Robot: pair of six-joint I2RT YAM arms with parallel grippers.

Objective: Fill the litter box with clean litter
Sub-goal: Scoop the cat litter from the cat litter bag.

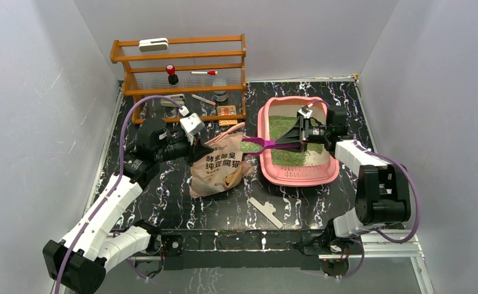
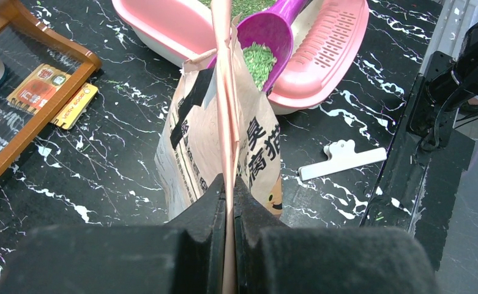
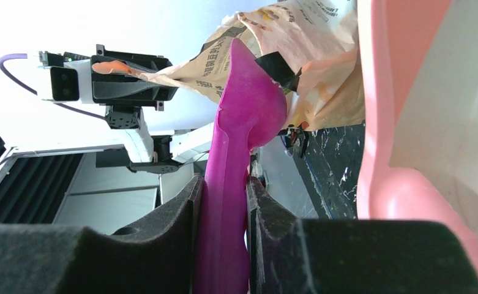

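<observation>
The pink litter box point(image 1: 298, 178) sits at the right of the table, with a layer of green clean litter point(image 1: 280, 126) inside. My right gripper point(image 1: 300, 139) hangs over the box, shut on the handle of a purple scoop point(image 1: 256, 144). The scoop's bowl holds green granules point(image 2: 259, 59) and hovers between the box and the mouth of the beige cat-printed bag point(image 1: 215, 166). My left gripper point(image 2: 229, 184) is shut on the bag's top edge and holds it upright. In the right wrist view the scoop point(image 3: 248, 104) runs out from between the fingers point(image 3: 224, 184), next to the box wall point(image 3: 395, 122).
A wooden shelf rack point(image 1: 181, 61) with small items stands at the back left. A white clip point(image 1: 267, 211) lies on the black marbled table near the front edge. Small yellow cards point(image 2: 71, 107) lie by the rack's foot.
</observation>
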